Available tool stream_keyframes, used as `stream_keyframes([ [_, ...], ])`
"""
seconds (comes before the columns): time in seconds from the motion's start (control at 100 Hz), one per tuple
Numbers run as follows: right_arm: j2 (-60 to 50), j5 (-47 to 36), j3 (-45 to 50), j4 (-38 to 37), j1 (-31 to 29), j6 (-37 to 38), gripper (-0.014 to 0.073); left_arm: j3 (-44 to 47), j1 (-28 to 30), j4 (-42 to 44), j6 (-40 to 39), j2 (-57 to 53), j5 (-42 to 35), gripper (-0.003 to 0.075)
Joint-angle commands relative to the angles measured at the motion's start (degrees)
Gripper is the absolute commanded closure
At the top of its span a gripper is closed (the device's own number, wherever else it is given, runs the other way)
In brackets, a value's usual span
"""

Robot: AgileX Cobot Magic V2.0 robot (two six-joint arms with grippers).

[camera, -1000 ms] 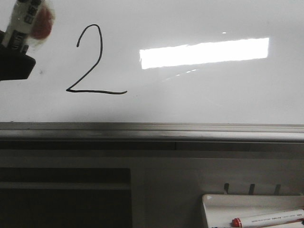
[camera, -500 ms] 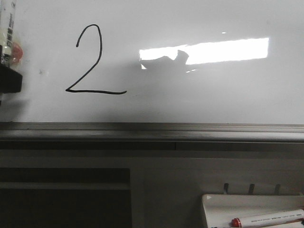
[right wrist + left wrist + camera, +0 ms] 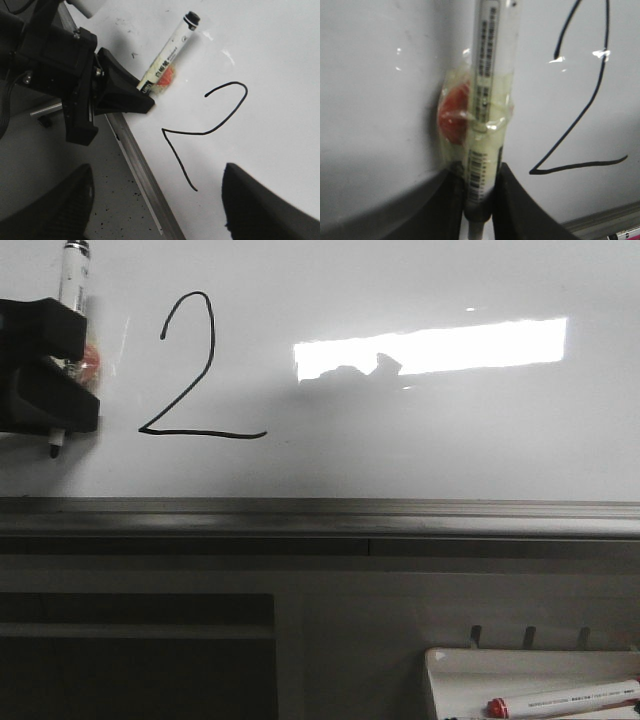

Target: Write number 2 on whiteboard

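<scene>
- Speckled grey floor [image 3: 115, 200] lies below the open right-wrist fingers.
- Pale cabinet front [image 3: 400, 590] with a dark recess [image 3: 135, 655], well below the left gripper.

Non-task items: one tray, one spare marker, three hooks.
A white tray [image 3: 455, 680] sits at the lower right of the front view, holding a white marker with a red cap [image 3: 563, 701] lying on its side. Three dark hooks [image 3: 530, 637] stand just above the tray. At upper left, a white marker [image 3: 487, 95] bears yellowish tape and a red blob [image 3: 454, 115], black tip down.
</scene>
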Motion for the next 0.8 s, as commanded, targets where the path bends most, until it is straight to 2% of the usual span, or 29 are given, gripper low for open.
stream_keyframes([
  [0.0, -1.94, -2.29, -1.85, 0.25, -0.31, 0.12, 0.0112, -2.20, 0.19, -0.29, -0.51, 1.30, -3.22, 0.0741],
  [0.11, -1.94, -1.13, -1.85, 0.25, -0.31, 0.12, 0.0112, -2.20, 1.09, -0.18, -0.51, 1.70, -4.01, 0.0741],
  [0.35, -1.94, -1.64, -1.85, 0.25, -0.31, 0.12, 0.0112, -2.20, 5.29, 0.70, -0.51, 1.70, -0.36, 0.0741],
  [0.79, -1.94, -2.11, -1.85, 0.25, -0.31, 0.22, 0.0112, -2.20, 5.40, 0.70, -0.51, 1.70, 1.89, 0.0740],
])
